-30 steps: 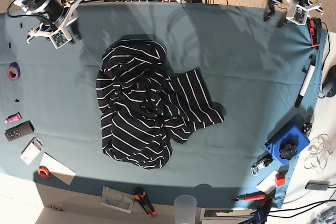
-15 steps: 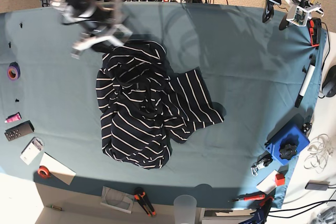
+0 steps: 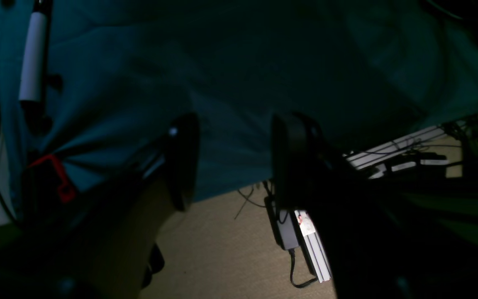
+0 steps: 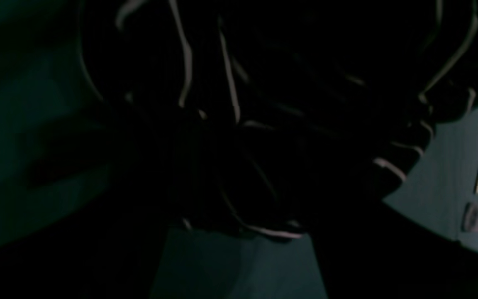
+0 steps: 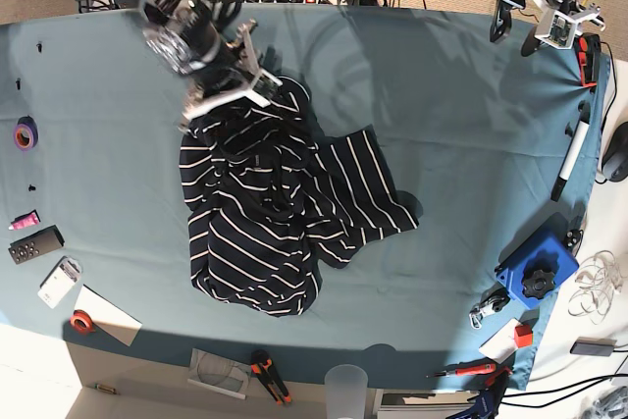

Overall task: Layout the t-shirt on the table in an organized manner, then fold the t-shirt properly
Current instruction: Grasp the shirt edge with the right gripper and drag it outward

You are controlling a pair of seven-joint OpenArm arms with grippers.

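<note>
Between the two dark fingers (image 3: 181, 162) of my left gripper (image 3: 230, 166), in the left wrist view, I see only the bare teal table (image 3: 230, 83) and its edge, with tan floor below. The jaws stand wide apart and hold nothing. A white marker (image 3: 33, 58) lies well beyond the one finger, near the table's border. Only a bit of the t-shirt shows here, at the top right corner.

In the right wrist view, the picture is very dark. The t-shirt (image 4: 264, 124) fills the space ahead of the jaws, crumpled, its white stripes running in many directions. I cannot make out the fingers themselves here.

In the base view, my right gripper (image 5: 228, 93) hangs over the far end of the t-shirt (image 5: 265, 213), fingers spread wide, and I see no cloth pinched between them. The t-shirt lies bunched, its long axis going from these jaws toward the near table (image 5: 442, 125) edge, one flap pointing sideways toward the left gripper (image 5: 549, 22), which is well apart from it.
</note>
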